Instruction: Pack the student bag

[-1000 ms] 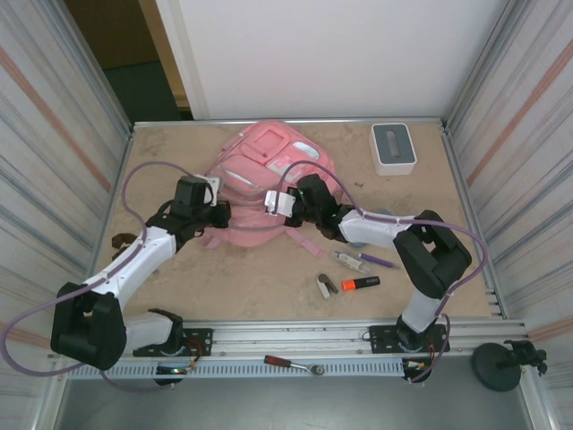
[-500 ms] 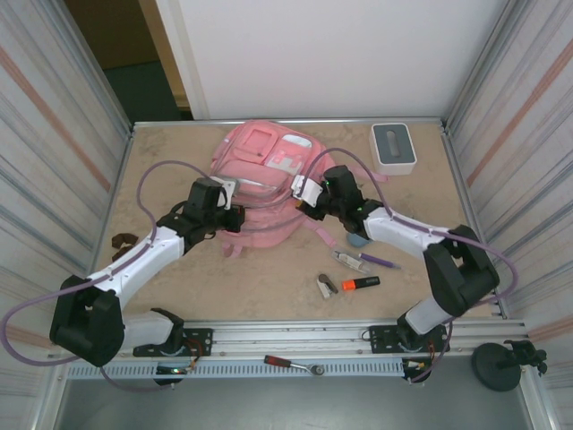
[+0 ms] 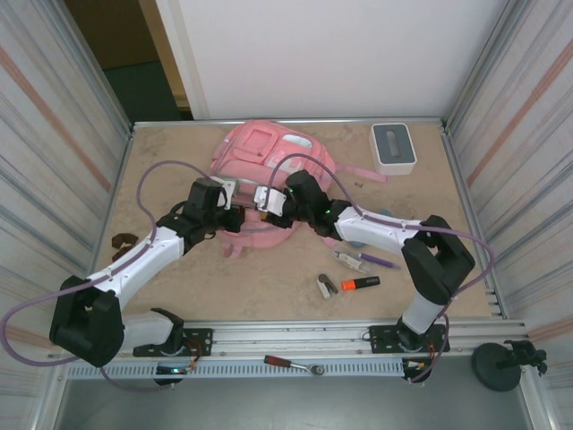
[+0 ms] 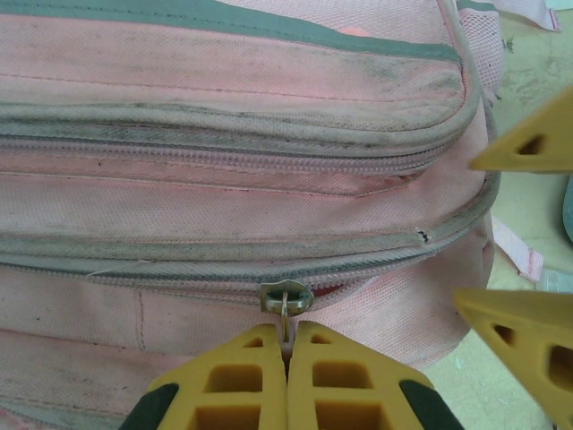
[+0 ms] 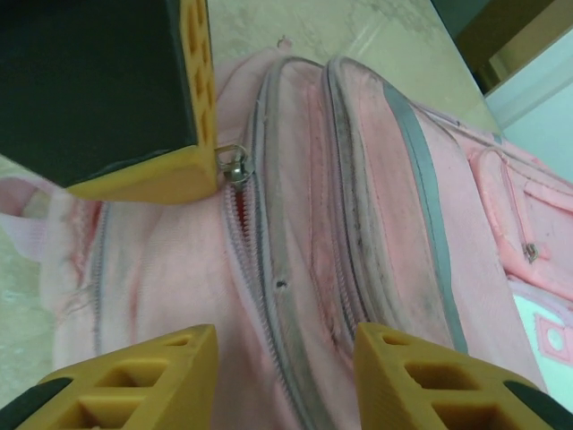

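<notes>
Pink fabric student bag (image 3: 267, 159) lies at the far middle of the table (image 3: 179, 296), front pockets up, left of the white box with grey top (image 3: 393, 148) and apart from it. You have both arms meeting at the bag's near edge. Left fingers (image 4: 260, 367) are pressed fully together, pinching the metal zip pull (image 4: 286, 299), with the slider just above the tips. Right fingers (image 5: 407, 372) stand partly open right beside them, over the pink fabric, gripping nothing; whether they touch the fabric, you can't tell. Containers: the bag's zips run closed along most of their visible length, and what is inside is hidden. The box looks closed, inside hidden too. View differences: the top view gives you the layout, with loose items on the table near the right arm, all outside the bag: an orange highlighter (image 3: 361, 283), a purple pen (image 3: 380, 261), a pale pen (image 3: 350, 261) just beside it and a small grey-white item (image 3: 326, 286) left of the highlighter; a red-handled screwdriver (image 3: 286, 363) lies on the front rail. The left wrist view gives you the pinch itself, square on, with two zip lines stacked above it. The right wrist view gives you the same pull from the side and a short gap of red just below the slider.
</notes>
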Robot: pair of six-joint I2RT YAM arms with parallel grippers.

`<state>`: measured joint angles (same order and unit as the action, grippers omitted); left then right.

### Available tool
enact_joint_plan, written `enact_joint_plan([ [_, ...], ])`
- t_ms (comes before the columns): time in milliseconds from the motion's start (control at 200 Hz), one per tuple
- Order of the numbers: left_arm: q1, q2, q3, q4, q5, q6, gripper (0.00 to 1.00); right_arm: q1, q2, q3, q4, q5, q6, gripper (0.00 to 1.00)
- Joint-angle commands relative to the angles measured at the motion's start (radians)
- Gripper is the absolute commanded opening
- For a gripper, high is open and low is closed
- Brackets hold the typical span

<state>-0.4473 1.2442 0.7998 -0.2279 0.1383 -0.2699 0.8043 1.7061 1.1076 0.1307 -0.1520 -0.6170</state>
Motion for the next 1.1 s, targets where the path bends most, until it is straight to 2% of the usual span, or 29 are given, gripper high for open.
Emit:
enact_joint_plan([
  [0,-0.004,-0.037,0.032,-0.001,0.02,-0.005,0.0,0.012,0.048,0.055,-0.017,0.042,-0.057,0.39],
  [60,-0.005,-0.037,0.033,0.001,0.017,-0.004,0.0,0.015,0.064,0.059,-0.017,0.057,-0.07,0.35],
  [205,0.003,-0.04,0.028,-0.005,-0.005,0.0,0.0,0.01,0.056,0.015,0.028,0.115,-0.087,0.1],
  [346,0.047,-0.059,0.009,-0.016,-0.039,0.009,0.0,-0.024,-0.013,-0.071,0.086,0.113,-0.073,0.0],
  [621,0.161,-0.066,-0.011,-0.056,-0.155,0.043,0.0,-0.119,-0.12,-0.186,0.108,0.074,-0.055,0.0],
  [746,0.165,-0.049,-0.002,-0.061,-0.134,0.044,0.0,-0.159,-0.143,-0.201,0.109,0.063,-0.046,0.0],
  [927,0.141,-0.086,-0.029,-0.02,-0.052,0.013,0.0,-0.183,-0.106,-0.145,0.069,0.056,-0.02,0.04],
  [1092,0.043,-0.111,-0.033,-0.014,-0.047,-0.003,0.0,-0.18,-0.072,-0.106,0.035,0.107,-0.052,0.11],
])
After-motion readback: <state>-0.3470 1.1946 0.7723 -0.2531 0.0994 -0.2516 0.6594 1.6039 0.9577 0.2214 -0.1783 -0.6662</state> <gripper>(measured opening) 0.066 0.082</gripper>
